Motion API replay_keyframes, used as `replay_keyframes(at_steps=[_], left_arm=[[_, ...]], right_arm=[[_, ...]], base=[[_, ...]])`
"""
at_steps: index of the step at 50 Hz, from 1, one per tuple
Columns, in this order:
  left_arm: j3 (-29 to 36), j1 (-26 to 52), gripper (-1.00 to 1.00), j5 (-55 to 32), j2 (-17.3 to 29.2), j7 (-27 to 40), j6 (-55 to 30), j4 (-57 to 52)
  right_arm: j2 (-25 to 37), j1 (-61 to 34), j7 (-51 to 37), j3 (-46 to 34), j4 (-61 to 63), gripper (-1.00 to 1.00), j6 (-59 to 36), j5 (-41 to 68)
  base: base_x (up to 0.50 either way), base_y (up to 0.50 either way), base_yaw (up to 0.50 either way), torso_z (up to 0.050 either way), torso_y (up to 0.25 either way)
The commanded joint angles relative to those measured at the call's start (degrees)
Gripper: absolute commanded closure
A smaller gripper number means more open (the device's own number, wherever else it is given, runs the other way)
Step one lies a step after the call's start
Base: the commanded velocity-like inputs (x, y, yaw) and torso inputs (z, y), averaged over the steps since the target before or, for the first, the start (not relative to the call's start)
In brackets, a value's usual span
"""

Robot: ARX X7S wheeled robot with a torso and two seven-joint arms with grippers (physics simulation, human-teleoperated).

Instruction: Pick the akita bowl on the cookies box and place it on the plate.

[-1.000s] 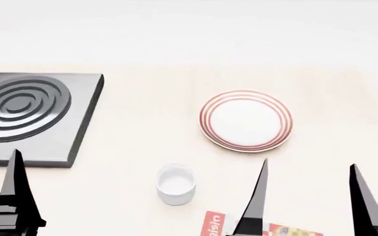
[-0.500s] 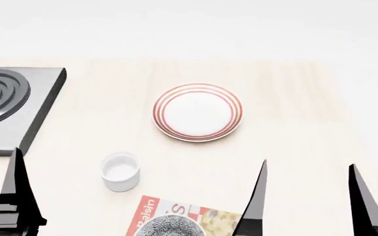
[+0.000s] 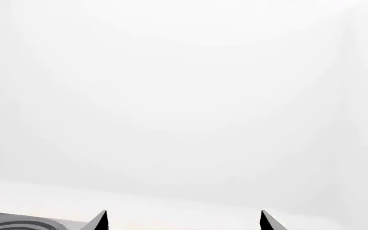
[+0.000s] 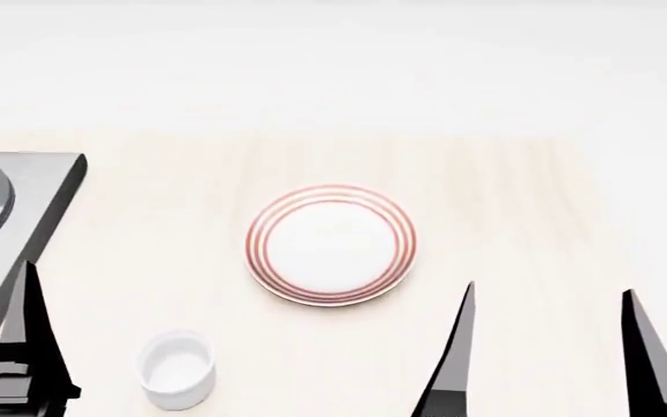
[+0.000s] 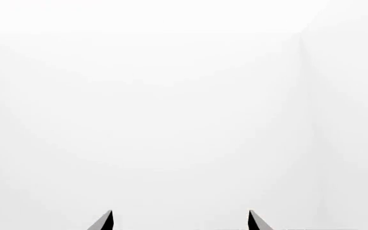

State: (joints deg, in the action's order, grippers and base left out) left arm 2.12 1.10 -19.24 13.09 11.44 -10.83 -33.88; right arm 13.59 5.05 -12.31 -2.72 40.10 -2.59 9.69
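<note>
- The round white plate with thin red rings (image 4: 331,245) sits near the middle of the pale wooden table (image 4: 519,200).
- The speckled bowl and its box are not in view now.
- Right end effector (image 4: 548,352) is wide and empty.
- Left end effector (image 3: 182,221) is wide too.
- Best to find the bowl first, then reach slowly.

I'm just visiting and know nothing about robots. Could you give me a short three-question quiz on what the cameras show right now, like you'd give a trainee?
1. True or false: the plate has a bowl on it.
2. Which lies nearer the robot in the head view: A) the plate, B) the white cup?
3. Fill in: the right gripper is ____, holding nothing.

Key
1. False; the plate is bare, and no speckled bowl is in view.
2. B.
3. Open; its two fingers stand well apart.
</note>
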Motion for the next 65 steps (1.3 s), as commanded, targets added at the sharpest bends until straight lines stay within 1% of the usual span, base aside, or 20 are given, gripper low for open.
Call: replay_keyframes(at_steps=[1,4,5,18,38,42,43,45,50,53,65], left_arm=[[0.3,-1.5,-1.0,-3.1,1.1,-2.4,3.3,-0.2],[0.1,-1.4,-1.0,-3.7,1.2,-2.4,3.3,-0.1],[-0.4,-0.9,-1.0,-6.5,1.9,-2.4,0.8,0.0],[-0.8,0.5,-1.0,-10.0,3.1,-1.3,-2.9,-0.7],[-0.5,0.2,-1.0,-10.0,3.5,-1.0,-2.2,-0.4],[-0.2,0.0,-1.0,-7.4,2.8,-0.2,-0.4,0.3],[-0.5,0.3,-1.0,-6.0,2.2,1.6,-0.6,0.7],[-0.7,0.8,-1.0,-7.9,2.7,1.1,-1.9,1.0],[-1.3,0.8,-1.0,-11.3,3.2,-0.4,-2.2,1.2],[-2.4,1.0,-1.0,-12.9,2.8,-0.1,-2.1,1.7],[-2.0,1.2,-1.0,-11.3,3.2,0.7,-1.6,1.6]], right_arm=[[0.3,-0.2,-0.7,-0.8,-0.6,-1.0,-0.2,-1.3],[0.5,0.0,-0.7,-0.8,-0.4,-1.0,-0.3,-1.2],[1.3,-1.2,-0.1,-0.3,-0.1,-1.0,-5.1,2.9],[2.0,-2.1,-1.1,0.6,0.4,-1.0,-7.2,5.0],[2.9,-2.0,-2.3,0.7,0.9,-1.0,-6.7,5.0],[3.0,-2.0,-2.5,0.5,0.7,-1.0,-6.5,4.8],[3.0,-2.0,-2.5,0.4,0.7,-1.0,-6.5,4.8],[3.0,-2.0,-2.6,0.4,0.6,-1.0,-6.5,4.8],[3.2,-2.0,-2.8,0.2,0.5,-1.0,-6.3,4.7],[3.4,-2.1,-2.9,0.1,0.6,-1.0,-6.4,4.8],[3.8,-2.1,-3.3,0.0,0.7,-1.0,-6.3,5.0]], base=[[0.0,0.0,0.0,0.05,0.0],[0.0,0.0,0.0,0.05,0.0],[0.0,0.0,0.0,0.05,0.0],[0.0,0.0,0.0,0.05,0.0],[0.0,0.0,0.0,0.05,0.0],[0.0,0.0,0.0,0.05,0.0],[0.0,0.0,0.0,0.05,0.0],[0.0,0.0,0.0,0.0,0.0],[0.0,0.0,0.0,0.0,0.0],[0.0,0.0,0.0,0.0,0.0],[0.0,0.0,0.0,0.0,-0.242]])
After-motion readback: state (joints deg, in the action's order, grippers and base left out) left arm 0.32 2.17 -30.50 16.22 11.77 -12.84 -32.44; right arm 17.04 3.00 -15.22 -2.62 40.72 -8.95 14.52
